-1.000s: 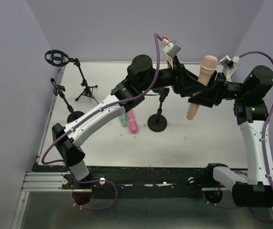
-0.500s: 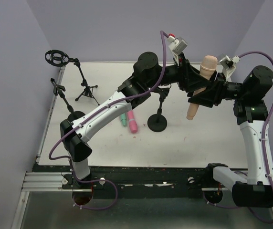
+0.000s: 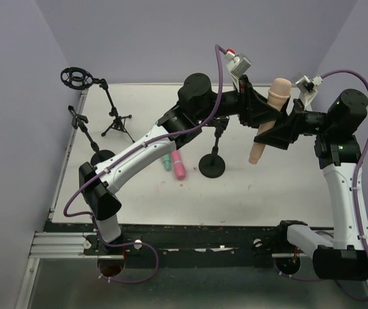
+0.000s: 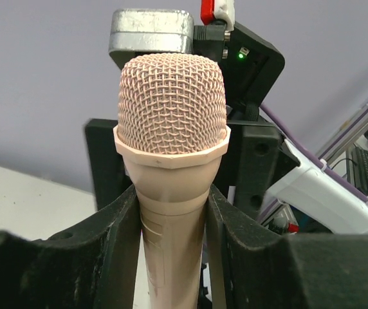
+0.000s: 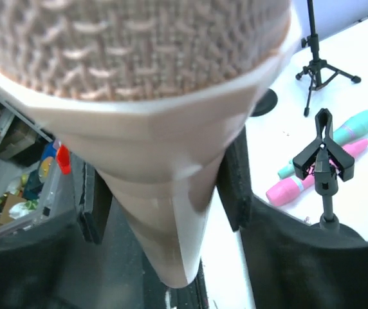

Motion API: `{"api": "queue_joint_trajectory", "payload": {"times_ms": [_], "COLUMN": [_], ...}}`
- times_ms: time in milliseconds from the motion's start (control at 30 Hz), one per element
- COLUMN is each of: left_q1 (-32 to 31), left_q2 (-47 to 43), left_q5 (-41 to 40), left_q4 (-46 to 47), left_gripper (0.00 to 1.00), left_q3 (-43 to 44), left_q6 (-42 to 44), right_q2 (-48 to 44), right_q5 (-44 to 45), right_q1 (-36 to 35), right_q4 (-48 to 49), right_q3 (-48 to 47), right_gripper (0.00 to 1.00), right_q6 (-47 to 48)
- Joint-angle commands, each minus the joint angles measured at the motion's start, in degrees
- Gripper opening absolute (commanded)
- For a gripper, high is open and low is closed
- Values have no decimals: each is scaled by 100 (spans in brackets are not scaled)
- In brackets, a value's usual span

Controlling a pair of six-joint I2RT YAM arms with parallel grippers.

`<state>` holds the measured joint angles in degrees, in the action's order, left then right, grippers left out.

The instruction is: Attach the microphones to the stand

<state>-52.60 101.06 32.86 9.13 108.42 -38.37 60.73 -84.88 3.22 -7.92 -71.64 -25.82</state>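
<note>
Left wrist view: the left fingers (image 4: 113, 238) clamp the peach microphone (image 4: 171, 109) below its head, in the air above the surface (image 3: 267, 187). The right fingers (image 5: 232, 187) flank it; their grip I cannot tell. I would confirm the left hold before the right releases.

The raised microphone (image 3: 271, 112) hung above the right half of the table (image 3: 267, 193), between the left gripper (image 3: 261, 116) and the right gripper (image 3: 277, 132). Near the table's middle stood a round-based stand (image 3: 212, 164). Just left of it lay the left-hand microphone (image 3: 166, 161) and the right-hand microphone (image 3: 179, 165), side by side. A tripod stand (image 3: 115, 122) stood in the far left corner, with a clip stand (image 3: 89, 138) before it.
</note>
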Motion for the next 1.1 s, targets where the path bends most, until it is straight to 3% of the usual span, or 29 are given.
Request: {"api": "queue_joint_trajectory", "payload": {"times_ms": [0, 100, 367, 500, 567, 700, 900, 1067], "left_q1": [48, 162, 399, 461, 461, 461, 461, 461], "left_q2": [-665, -1148, -2756, -3731, -4224, -5138, -6105, -6808], "left_q5": [1, -113, -446, -807, -1017, -1448, -1906, -2003], "left_q4": [169, 55, -727, -1140, -1316, -1641, -1669, -1256], "left_gripper": [0, 0, 0, 0, 0, 0, 0, 0], "left_q3": [-329, -733, -1990, -2912, -3343, -4082, -5136, -5937], "left_q6": [242, 487, 1506, 1982, 2131, 2264, 2246, 1983], "right_q2": [-131, -149, 9, 438, 641, 730, 941, 677], "right_q5": [-688, -688, -206, 1005, 1560, 1992, 2072, 2204], "right_q1": [3, 29, 117, 82, 56, -155, -814, -876], "right_q4": [-7, -8, -156, -2524, -3213, -3303, -4279, -2903], "right_q3": [97, 185, 264, -621, -974, -932, -800, 550], "right_gripper": [89, 100, 100, 100, 100, 100, 100, 100], "right_q6": [16, 112, 410, 2595, 3388, 4118, 6359, 6467]}}
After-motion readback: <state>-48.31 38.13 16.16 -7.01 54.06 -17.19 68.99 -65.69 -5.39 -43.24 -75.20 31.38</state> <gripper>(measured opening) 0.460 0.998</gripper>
